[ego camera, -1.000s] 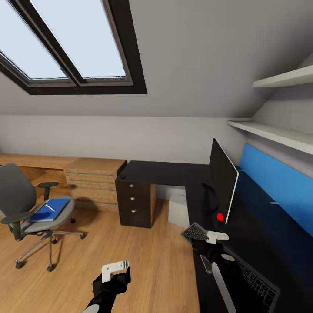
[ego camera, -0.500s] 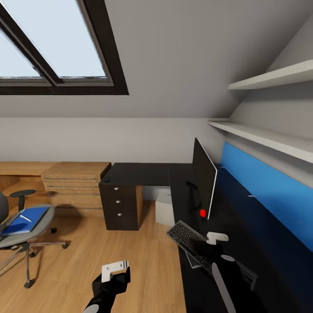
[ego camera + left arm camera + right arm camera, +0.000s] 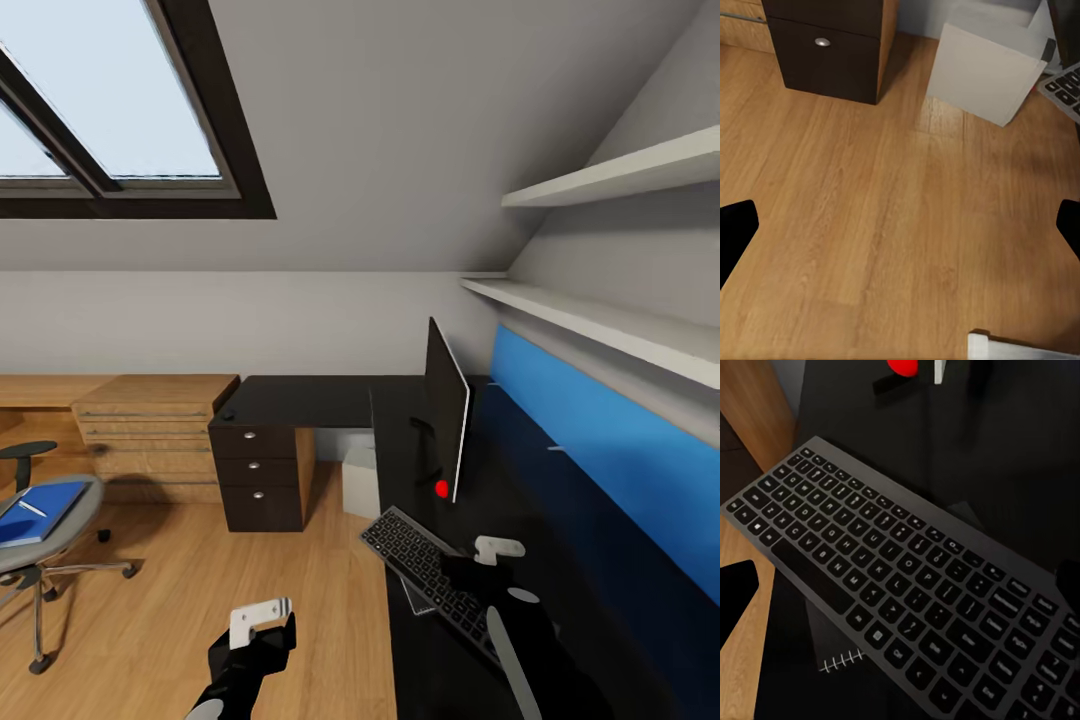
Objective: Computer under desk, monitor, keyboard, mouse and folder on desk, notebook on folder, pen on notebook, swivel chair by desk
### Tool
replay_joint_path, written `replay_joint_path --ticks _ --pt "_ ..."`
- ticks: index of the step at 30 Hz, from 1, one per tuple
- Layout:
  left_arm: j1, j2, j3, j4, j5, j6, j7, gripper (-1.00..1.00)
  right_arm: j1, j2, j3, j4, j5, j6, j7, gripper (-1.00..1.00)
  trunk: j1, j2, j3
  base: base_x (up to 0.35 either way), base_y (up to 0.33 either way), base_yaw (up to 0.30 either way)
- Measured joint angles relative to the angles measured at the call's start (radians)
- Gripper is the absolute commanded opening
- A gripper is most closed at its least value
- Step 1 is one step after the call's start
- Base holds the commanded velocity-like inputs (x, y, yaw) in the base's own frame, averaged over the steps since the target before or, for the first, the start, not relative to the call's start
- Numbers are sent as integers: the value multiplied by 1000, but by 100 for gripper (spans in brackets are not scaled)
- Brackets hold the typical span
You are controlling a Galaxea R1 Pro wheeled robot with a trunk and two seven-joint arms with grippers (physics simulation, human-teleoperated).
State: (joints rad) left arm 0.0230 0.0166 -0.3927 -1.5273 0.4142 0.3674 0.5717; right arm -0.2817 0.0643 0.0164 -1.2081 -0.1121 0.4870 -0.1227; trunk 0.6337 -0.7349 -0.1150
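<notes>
The right gripper (image 3: 497,549), black with a white fingertip piece, hangs over the slim silver-grey keyboard with dark keys (image 3: 432,575), which lies aslant on the black L-shaped bench (image 3: 310,398); its fingers stand spread to either side of the keyboard (image 3: 907,585) in the right wrist view, not clamped on it. A thin dark notebook with a wire spiral (image 3: 844,661) lies under the keyboard's edge. Just beyond stands the wide thin black monitor with a pale rim (image 3: 445,420), seen nearly edge-on, in front of the blue back panel (image 3: 600,450).

The left gripper (image 3: 262,618) hangs over the wooden floor (image 3: 180,620) with its fingers spread apart and nothing between them. The plain light-grey tower computer (image 3: 986,71) stands on the floor under the bench, beside the black drawers with round silver knobs (image 3: 260,478).

Well apart, the grey swivel chair (image 3: 45,520) carries the bright blue flat folder (image 3: 38,512), with a thin white-silver pen (image 3: 32,508) on top.
</notes>
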Motion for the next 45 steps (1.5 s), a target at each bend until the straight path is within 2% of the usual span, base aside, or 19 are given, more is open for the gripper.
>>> replay_joint_path --ticks 2,10,11,17,18,22,45 --pt "0 2 9 -1 0 0 0 100 0 0 0 0 0 0 0 100 0 0 0 0 -12 -1" --pt "-1 3 127 -31 8 3 -1 100 0 -1 0 -1 -1 0 5 100 0 0 0 0 -4 0" --pt "-1 2 169 -51 33 4 -1 100 0 0 2 -1 -1 0 4 100 0 0 0 0 0 0" --pt "-1 4 204 -72 73 5 -1 100 0 -1 1 -1 -1 0 2 100 0 0 0 0 0 0" --pt "-1 4 219 -77 82 6 0 100 0 -1 -1 -2 -3 -1 2 100 4 -7 -3 0 0 0" --pt "-1 4 229 -79 88 6 0 100 0 -3 -2 -1 -4 -1 3 100 19 -35 -16 0 0 0" --pt "-1 2 226 -75 86 7 0 100 0 -7 -4 -2 2 -13 3 100 107 -196 -88 0 0 0"
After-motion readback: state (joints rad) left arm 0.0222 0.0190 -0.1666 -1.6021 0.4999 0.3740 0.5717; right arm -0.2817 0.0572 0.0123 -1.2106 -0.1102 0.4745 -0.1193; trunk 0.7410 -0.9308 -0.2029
